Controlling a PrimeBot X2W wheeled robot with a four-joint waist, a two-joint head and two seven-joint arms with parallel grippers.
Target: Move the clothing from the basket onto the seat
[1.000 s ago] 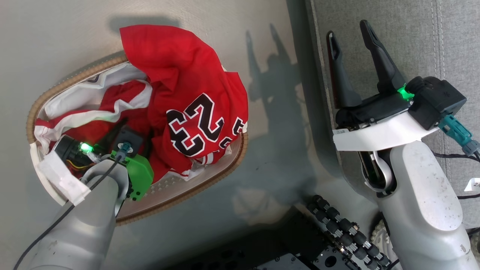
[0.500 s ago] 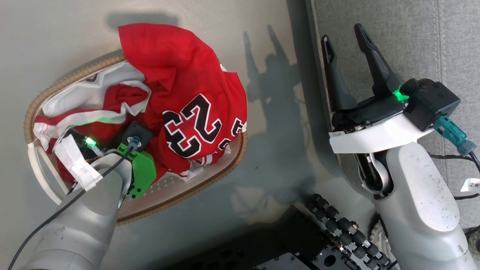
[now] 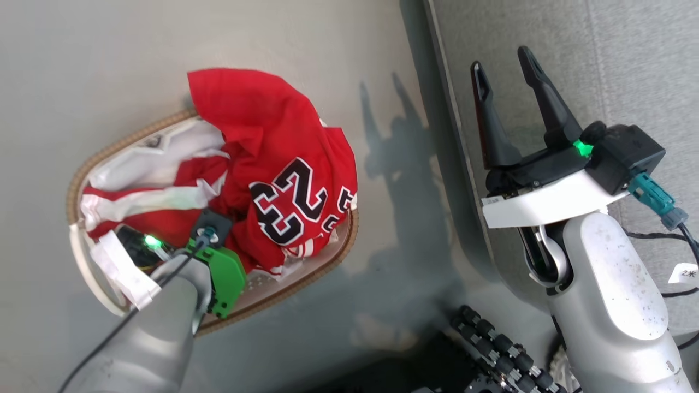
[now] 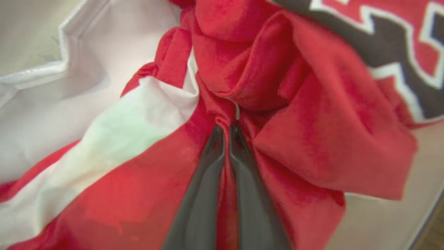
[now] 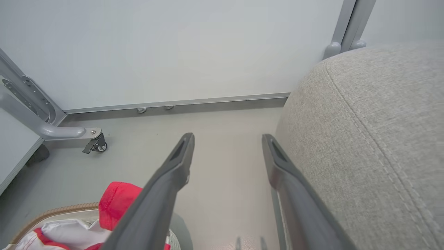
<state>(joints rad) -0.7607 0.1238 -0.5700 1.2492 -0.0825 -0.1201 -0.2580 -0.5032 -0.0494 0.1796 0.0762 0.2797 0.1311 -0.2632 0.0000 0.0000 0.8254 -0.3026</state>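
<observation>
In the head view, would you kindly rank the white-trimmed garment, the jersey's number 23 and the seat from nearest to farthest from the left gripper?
1. white-trimmed garment: right beside the left gripper, at the left.
2. number 23: on the jersey, to the gripper's right.
3. seat: far right.

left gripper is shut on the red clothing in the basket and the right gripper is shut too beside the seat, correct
No, the right gripper is open, its fingers spread apart beside the seat, as the right wrist view shows. The left gripper is shut on the red clothing in the basket.
</observation>
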